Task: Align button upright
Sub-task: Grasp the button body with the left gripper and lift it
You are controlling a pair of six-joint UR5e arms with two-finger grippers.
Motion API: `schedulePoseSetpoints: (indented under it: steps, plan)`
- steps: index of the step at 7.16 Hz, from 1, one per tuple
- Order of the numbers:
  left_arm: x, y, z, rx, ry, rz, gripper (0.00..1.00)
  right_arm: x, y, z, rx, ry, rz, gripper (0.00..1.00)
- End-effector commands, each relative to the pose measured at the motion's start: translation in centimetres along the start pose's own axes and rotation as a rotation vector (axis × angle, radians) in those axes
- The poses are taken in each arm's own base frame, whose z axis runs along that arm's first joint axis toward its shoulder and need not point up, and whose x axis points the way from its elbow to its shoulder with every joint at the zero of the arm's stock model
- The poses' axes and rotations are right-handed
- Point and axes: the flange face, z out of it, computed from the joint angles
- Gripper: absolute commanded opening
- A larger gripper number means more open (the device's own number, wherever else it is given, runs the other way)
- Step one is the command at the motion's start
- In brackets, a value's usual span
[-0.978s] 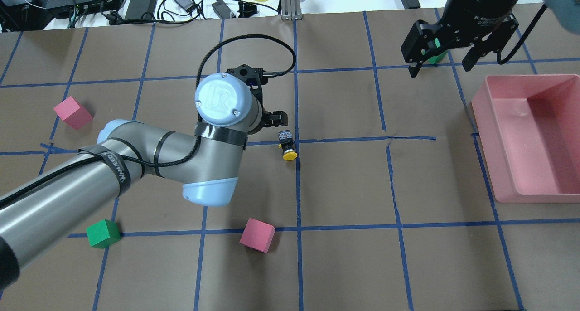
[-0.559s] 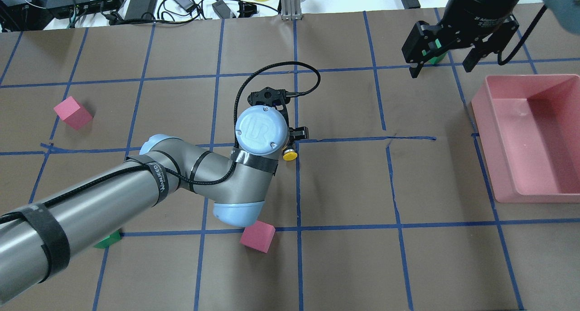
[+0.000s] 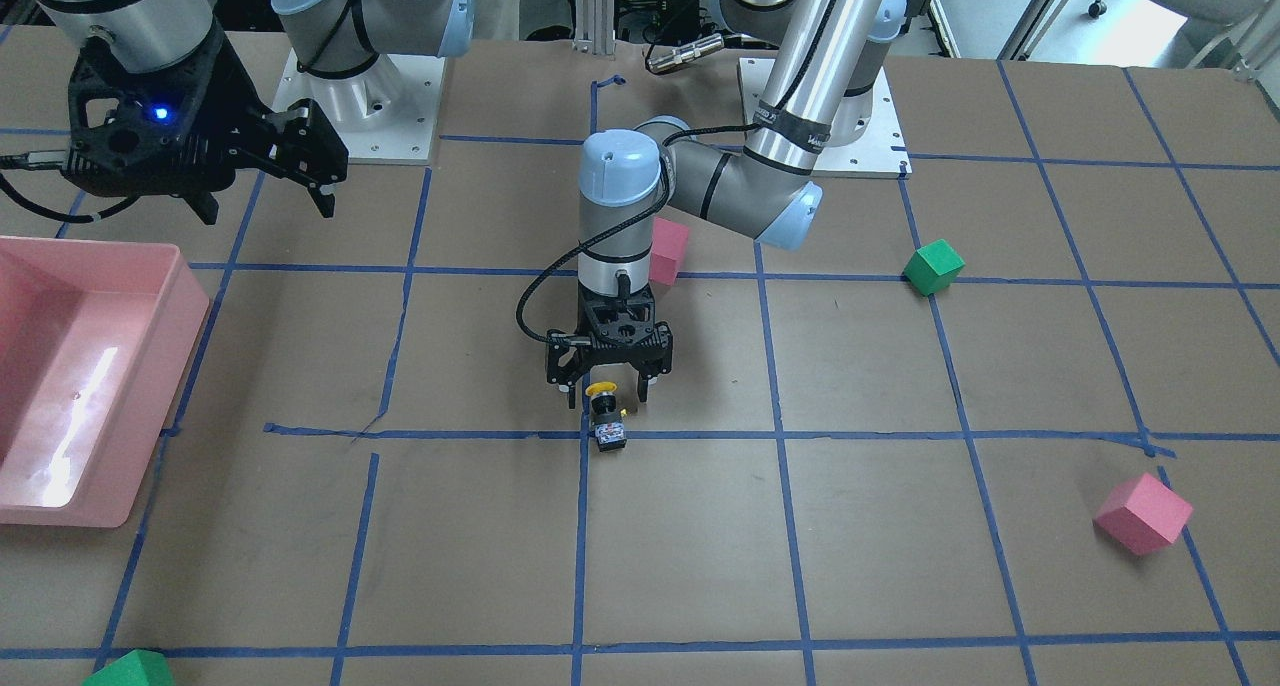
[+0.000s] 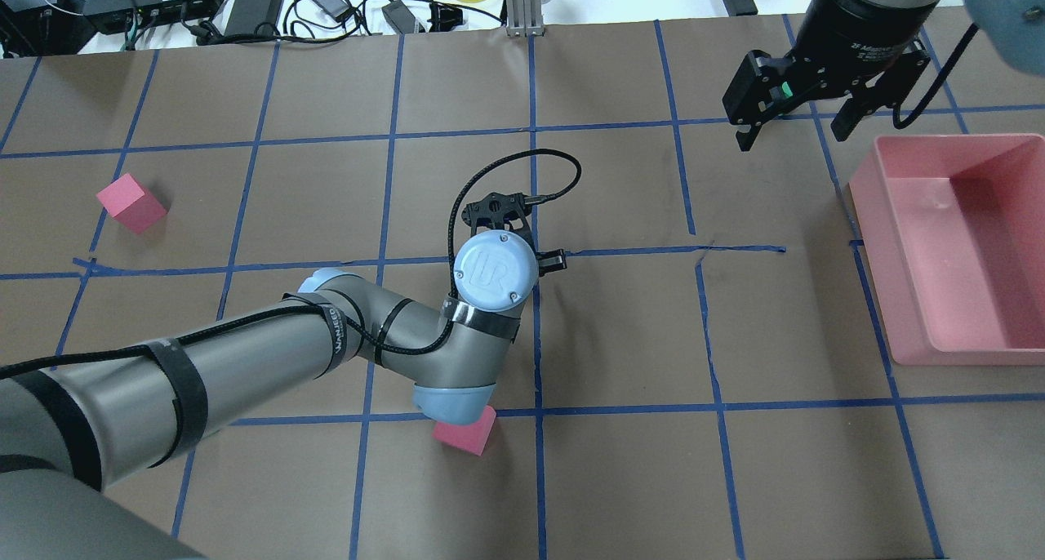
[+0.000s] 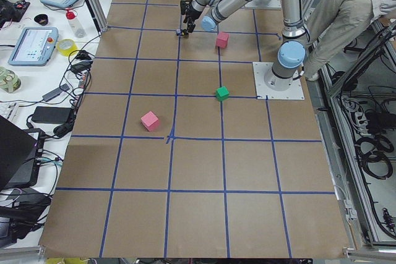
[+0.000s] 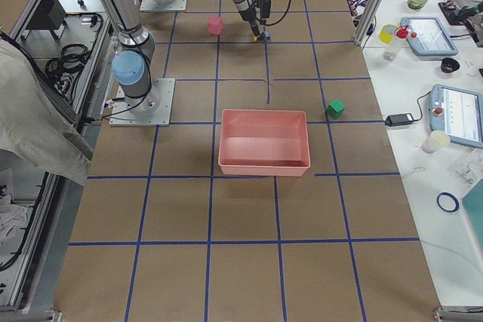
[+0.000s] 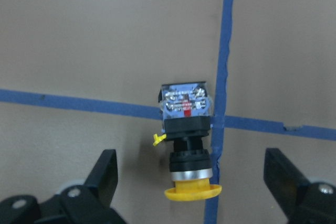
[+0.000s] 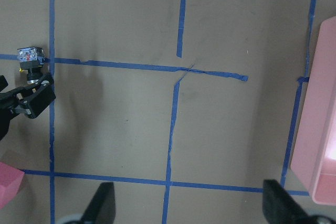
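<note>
The button (image 3: 606, 422) lies on its side at a crossing of blue tape lines, its yellow cap toward the robot and its grey base block away. It shows close up in the left wrist view (image 7: 187, 140) and small in the right wrist view (image 8: 30, 60). My left gripper (image 3: 605, 390) hangs open just above it, pointing down, with one finger on either side of the cap end and neither touching it. In the overhead view my left wrist hides the button. My right gripper (image 4: 793, 131) is open and empty, high at the far right.
A pink tray (image 4: 898, 217) stands at the right edge. One pink cube (image 4: 465, 434) lies partly under my left elbow and another (image 4: 131, 203) at the far left. A green cube (image 3: 933, 266) lies on my left side and another (image 6: 336, 108) beyond the tray.
My left arm has swung right and toward the robot. Its wrist now sits over the button and hides it in the overhead view. The button has not moved.
</note>
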Motion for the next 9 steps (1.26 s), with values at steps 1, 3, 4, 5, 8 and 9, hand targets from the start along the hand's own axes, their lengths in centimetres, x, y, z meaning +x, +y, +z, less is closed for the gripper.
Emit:
schedulePoseSetpoints:
  steps: [1, 3, 4, 5, 8, 9]
  plan:
    - [0.5, -0.3, 0.7, -0.002, 0.007, -0.008, 0.49, 0.1, 0.1, -0.2, 0.003, 0.001, -0.001, 1.0]
    - [0.8, -0.9, 0.3, 0.007, 0.013, -0.011, 0.0, 0.1, 0.1, -0.2, 0.003, 0.002, -0.041, 1.0]
    - [0.8, -1.2, -0.2, 0.018, 0.015, -0.013, 0.0, 0.0, 0.2, -0.2, 0.005, 0.002, -0.041, 1.0]
    - [1.0, -1.6, -0.9, 0.028, 0.027, -0.017, 0.0, 0.0, 0.2, -0.2, 0.005, 0.002, -0.04, 1.0]
    - [1.6, -8.3, -3.3, -0.191, 0.072, -0.325, 0.0, 0.0, 0.2, -0.2, 0.005, 0.002, -0.041, 1.0]
    - [-0.1, -10.8, -4.0, -0.297, 0.109, -0.586, 0.0, 0.0, 0.2, -0.2, 0.005, 0.0, -0.041, 1.0]
